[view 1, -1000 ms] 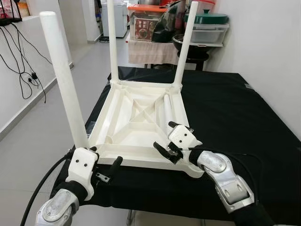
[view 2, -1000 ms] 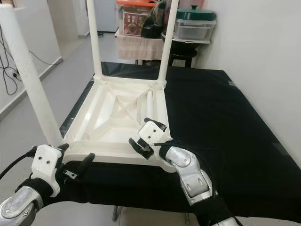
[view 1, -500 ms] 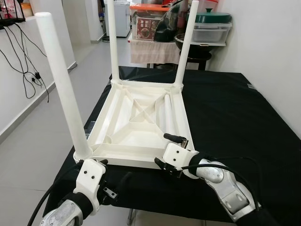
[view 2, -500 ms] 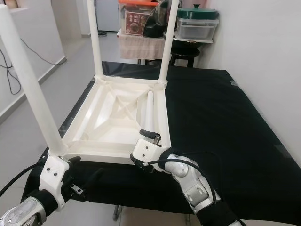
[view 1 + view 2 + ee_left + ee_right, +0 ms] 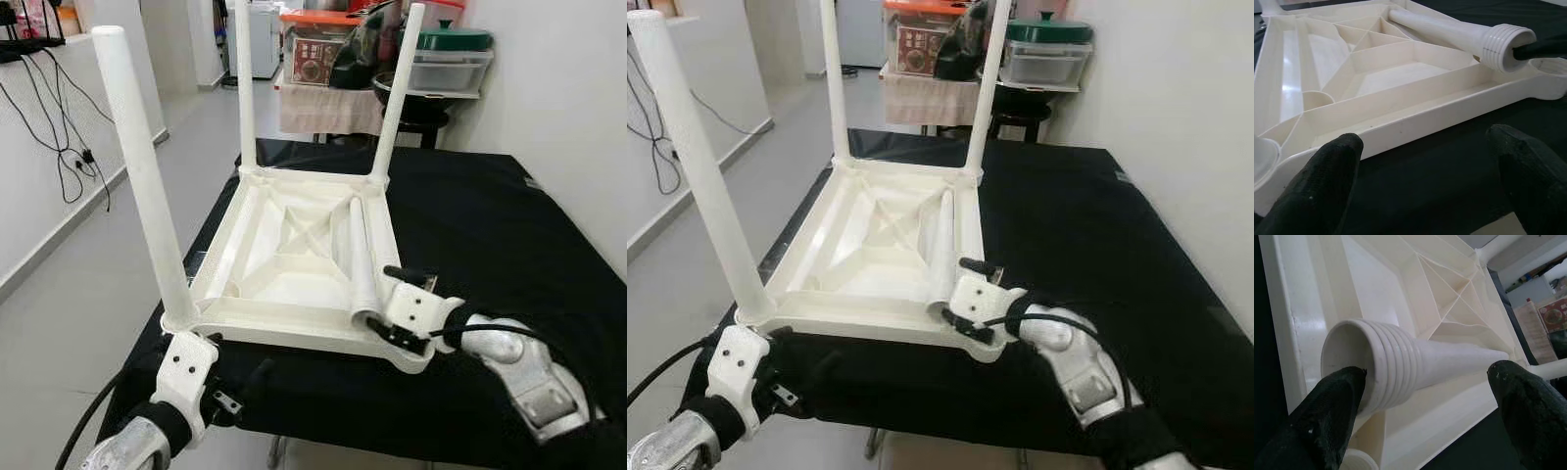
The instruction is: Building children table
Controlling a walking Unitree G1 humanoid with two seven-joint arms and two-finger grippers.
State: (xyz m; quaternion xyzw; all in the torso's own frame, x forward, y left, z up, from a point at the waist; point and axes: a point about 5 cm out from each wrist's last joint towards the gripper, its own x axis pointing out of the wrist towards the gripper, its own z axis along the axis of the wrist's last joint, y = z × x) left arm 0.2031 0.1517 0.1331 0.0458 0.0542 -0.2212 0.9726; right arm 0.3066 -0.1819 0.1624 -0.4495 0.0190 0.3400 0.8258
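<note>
Writing legible nowhere — right tool (image 5: 387,311) spread around loose leg (image 5: 359,257) at upturned table's (image 5: 294,259) near corner; left tool (image 5: 1425,181) spread beside desk (image 5: 490,225) edge.

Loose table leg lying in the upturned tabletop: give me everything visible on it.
The loose leg is white, glossy, plastic-looking, tapered, and lies tilted, near end raised, inside the upside-down tabletop along its right side. Its wide hollow end, ringed with thread-like ridges, points toward the robot at the near right corner. The right tool is open at that end, one finger at the rim. It is not yet mounted.
</note>
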